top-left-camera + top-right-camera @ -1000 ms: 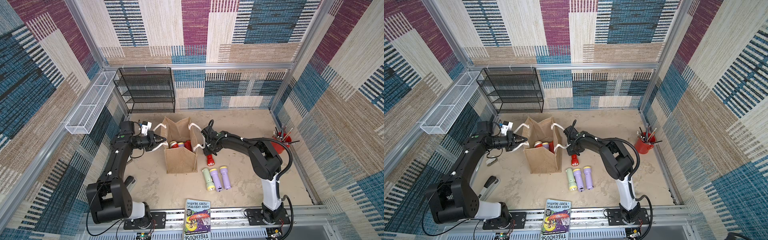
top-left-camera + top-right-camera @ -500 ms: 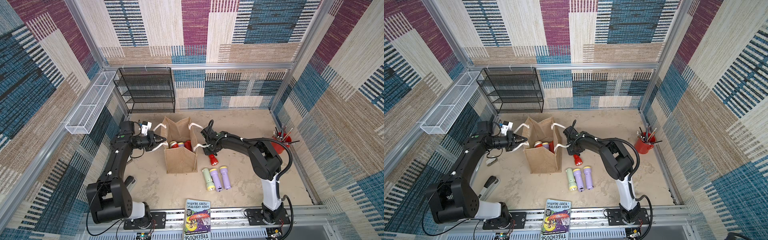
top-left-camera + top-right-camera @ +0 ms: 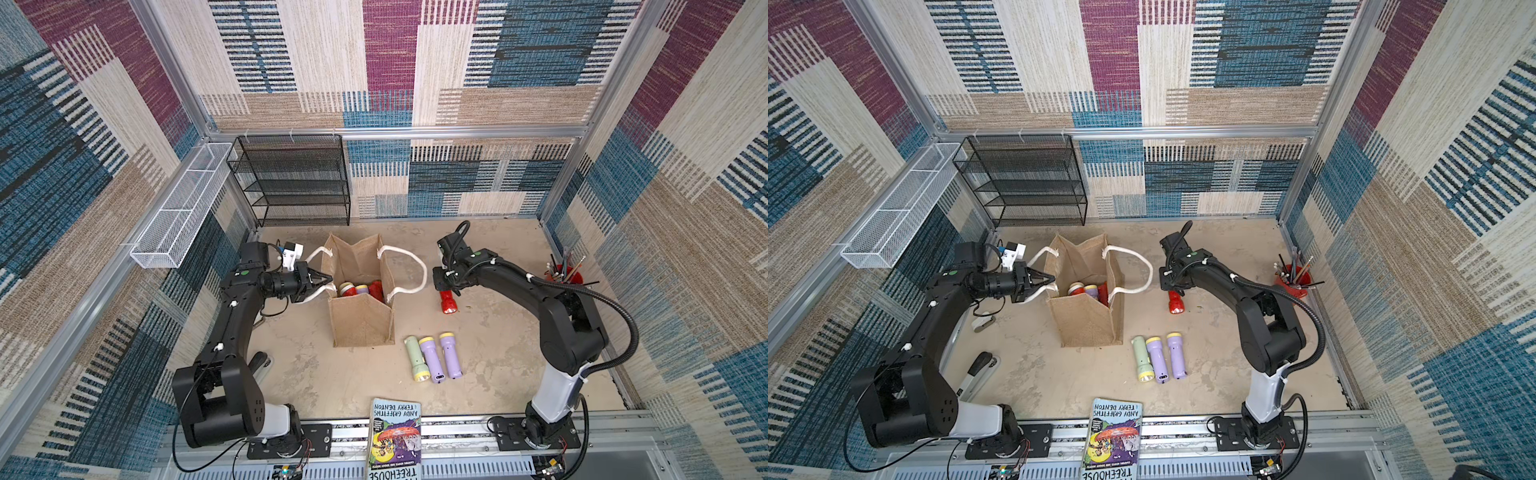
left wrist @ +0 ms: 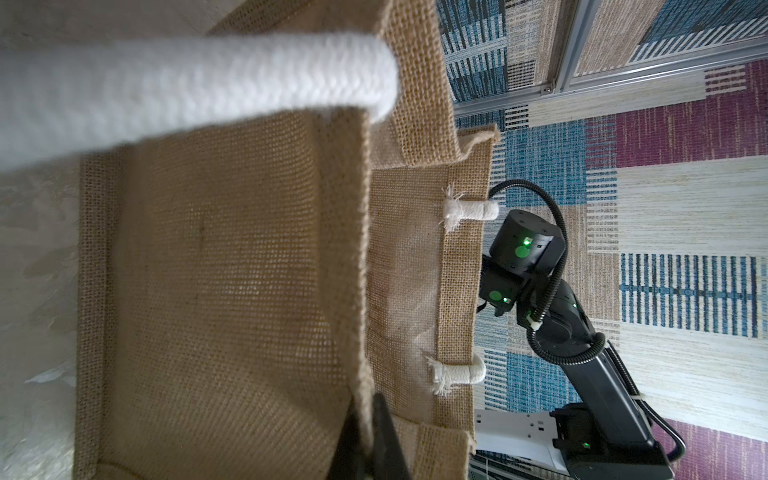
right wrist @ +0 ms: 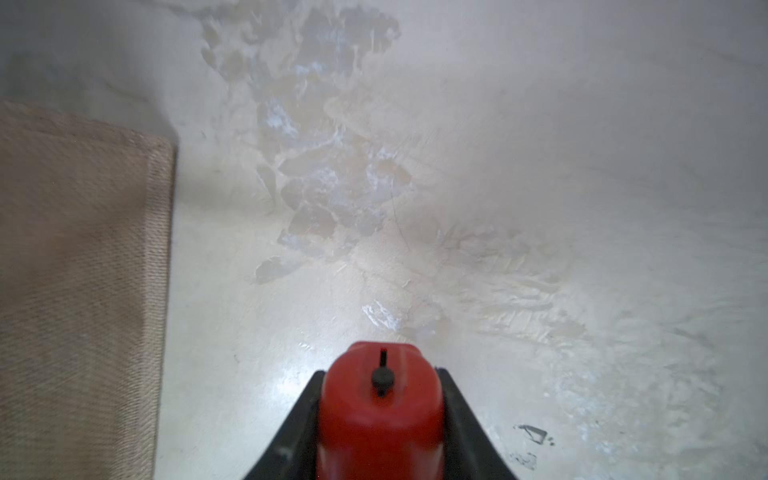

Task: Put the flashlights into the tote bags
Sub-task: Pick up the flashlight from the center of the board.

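Left gripper (image 3: pixel 327 278) clenches the rim of a boxy tan burlap tote bag (image 3: pixel 361 322) with white rope handles. The left wrist view alone shows its black fingers (image 4: pixel 386 436) pressed onto the weave. Only the top views reveal the red and yellow-capped flashlights (image 3: pixel 1086 289) inside the bag. Beside the bag, the right gripper (image 3: pixel 446 292) clasps a red plastic flashlight (image 5: pixel 380 407), its fingers tight against both sides. Pale green and lilac flashlights (image 3: pixel 432 358) lie at the bag's foot.

Bright even light, soft shadows, glare on the table (image 5: pixel 286 384), close rope handle (image 4: pixel 174 87) blurred
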Robot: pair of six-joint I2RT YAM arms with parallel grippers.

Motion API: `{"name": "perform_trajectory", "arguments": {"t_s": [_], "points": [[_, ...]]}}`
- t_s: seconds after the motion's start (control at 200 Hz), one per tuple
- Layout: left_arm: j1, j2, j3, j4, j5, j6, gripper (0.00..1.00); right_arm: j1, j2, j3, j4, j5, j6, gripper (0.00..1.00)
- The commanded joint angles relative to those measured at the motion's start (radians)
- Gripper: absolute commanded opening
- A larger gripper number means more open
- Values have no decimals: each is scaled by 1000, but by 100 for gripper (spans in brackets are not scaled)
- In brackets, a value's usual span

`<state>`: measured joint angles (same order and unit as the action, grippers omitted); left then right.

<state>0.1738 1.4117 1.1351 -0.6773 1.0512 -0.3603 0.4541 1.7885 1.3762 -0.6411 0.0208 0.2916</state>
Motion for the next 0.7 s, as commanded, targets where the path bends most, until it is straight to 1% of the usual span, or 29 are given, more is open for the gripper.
{"name": "perform_trajectory", "arguments": {"t_s": [0.0, 0.14, 0.205, 0.25, 0.32, 0.376, 0.476, 0.696], "points": [[1, -7, 0, 20, 9, 1, 0, -3, -57, 52, 33, -54, 0, 32], [1, -8, 1, 22, 11, 0, 0, -3, -103, 176, -8, -65, 6, 32], [0, -11, 2, 23, 11, 0, 0, -1, -122, 219, -6, -96, 18, 32], [1, -11, 3, 22, 11, 0, 0, 3, -129, 278, 2, -124, 27, 32], [0, -11, 2, 24, 11, -2, 0, 26, -131, 334, 16, -149, 36, 32], [1, -9, 2, 25, 13, -2, 0, 62, -122, 383, 28, -140, 32, 31], [1, -11, 0, 25, 13, -3, 0, 145, -79, 485, 44, -134, 10, 32], [1, -20, -4, 24, 11, -2, 0, 249, 76, 690, 53, -270, 6, 32]]}}
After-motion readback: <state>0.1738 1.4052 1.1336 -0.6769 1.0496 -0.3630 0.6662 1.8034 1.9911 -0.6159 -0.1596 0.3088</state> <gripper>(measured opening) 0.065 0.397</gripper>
